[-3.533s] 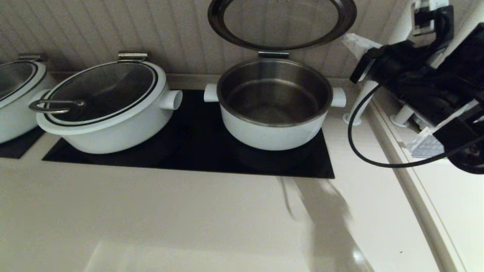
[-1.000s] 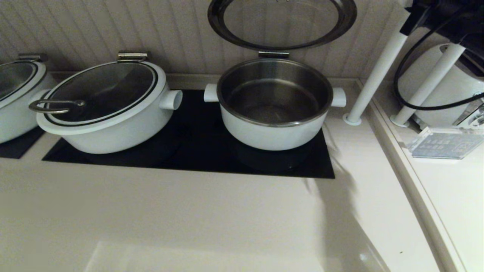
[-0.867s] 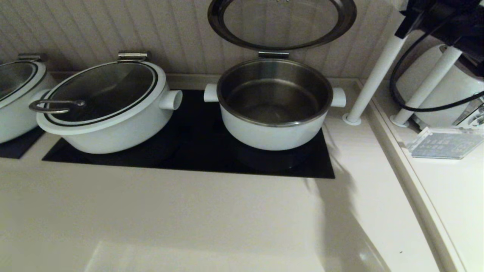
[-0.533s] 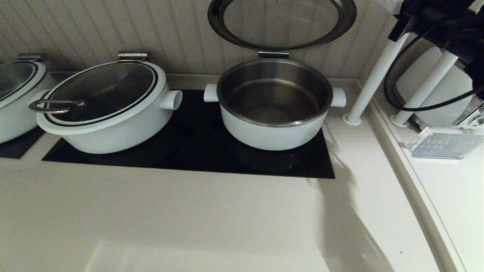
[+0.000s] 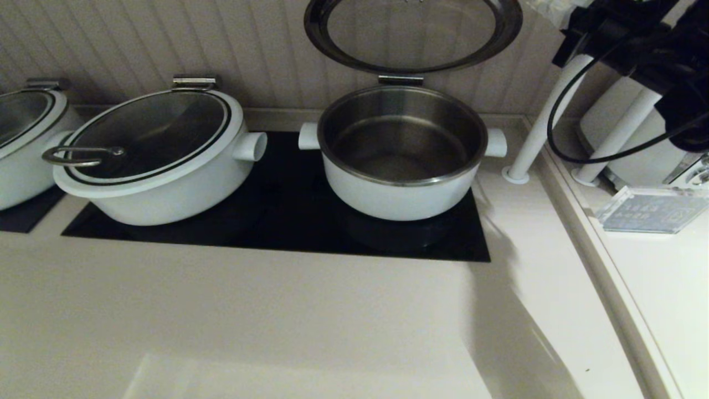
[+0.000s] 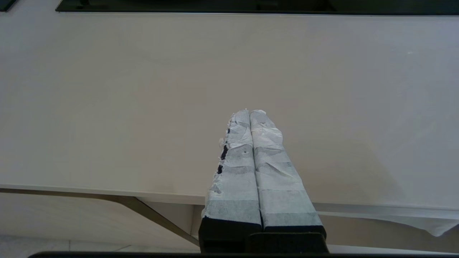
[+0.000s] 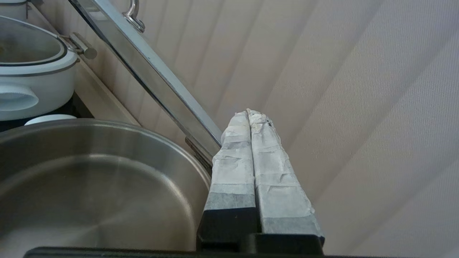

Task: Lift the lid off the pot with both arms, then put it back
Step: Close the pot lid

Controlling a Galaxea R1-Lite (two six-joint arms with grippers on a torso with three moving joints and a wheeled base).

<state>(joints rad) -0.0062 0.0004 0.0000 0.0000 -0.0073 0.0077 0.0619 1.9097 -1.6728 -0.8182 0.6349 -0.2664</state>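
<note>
- Currently saw right gripper (image 7: pixel 250 111) pressed shut, empty, raised beside the hinged lid (image 5: pixel 412 34), which stood upright behind the open pot (image 5: pixel 403 152).
- Left gripper (image 6: pixel 250 111) was closed on nothing, over the counter (image 6: pixel 143 89).

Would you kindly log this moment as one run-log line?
lid: hinged open, upright | pot: empty | right hand: shut, raised beside lid | left hand: shut, idle over counter
</note>
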